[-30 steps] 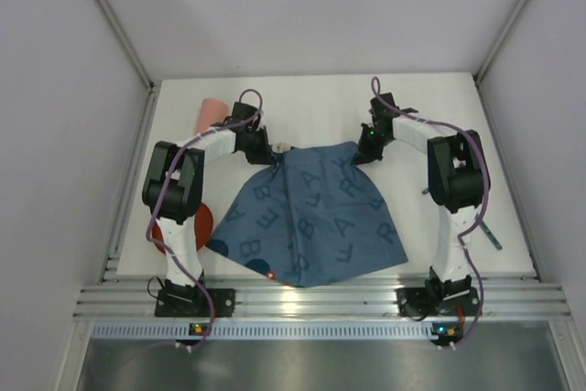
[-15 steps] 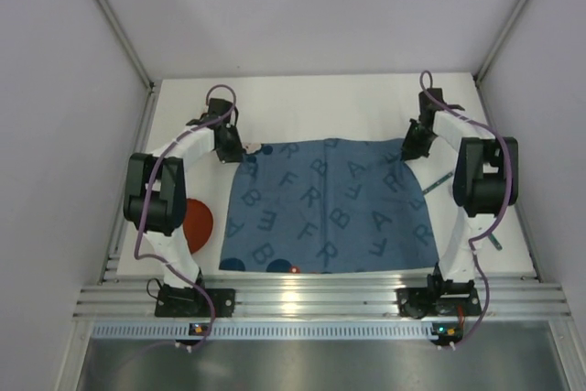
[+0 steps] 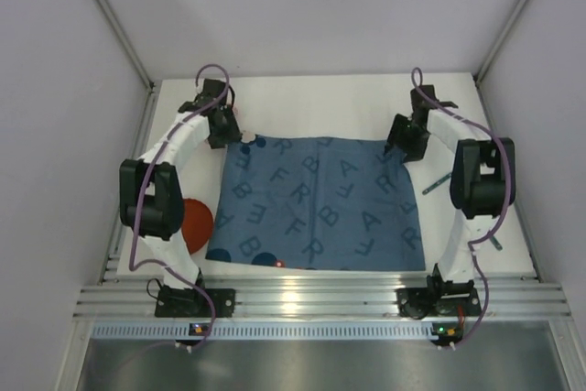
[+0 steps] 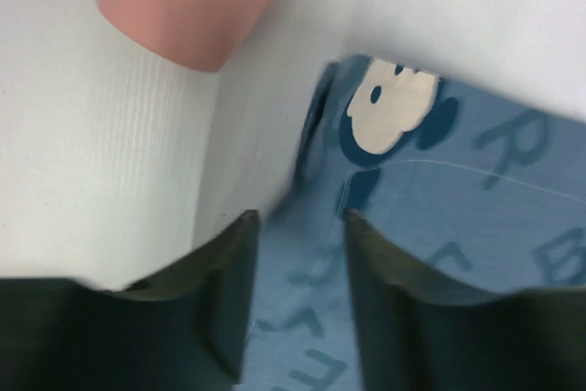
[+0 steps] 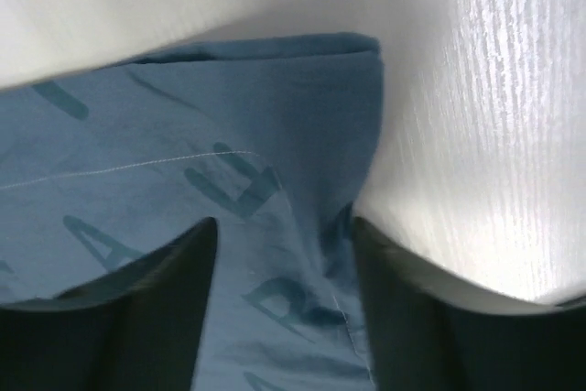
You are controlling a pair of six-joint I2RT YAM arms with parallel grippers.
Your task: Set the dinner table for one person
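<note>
A blue cloth mat (image 3: 316,203) printed with letters lies spread flat on the white dinner table (image 3: 320,103). My left gripper (image 3: 238,139) hovers over the mat's far left corner. In the left wrist view this gripper (image 4: 299,222) is open, with the mat (image 4: 458,217) lying loose under its fingers. My right gripper (image 3: 401,148) is over the far right corner. In the right wrist view it (image 5: 284,223) is open too, and the mat corner (image 5: 183,116) lies slack on the table (image 5: 485,135).
A red plate (image 3: 195,220) sits left of the mat, partly behind the left arm. A pink cup (image 4: 183,6) lies just beyond the left gripper. Thin utensils (image 3: 437,183) lie right of the mat, another (image 3: 494,243) near the right edge.
Both grippers were shut on the mat's far corners and have opened and let go. The arms moved apart and the bunched mat is now stretched flat.
</note>
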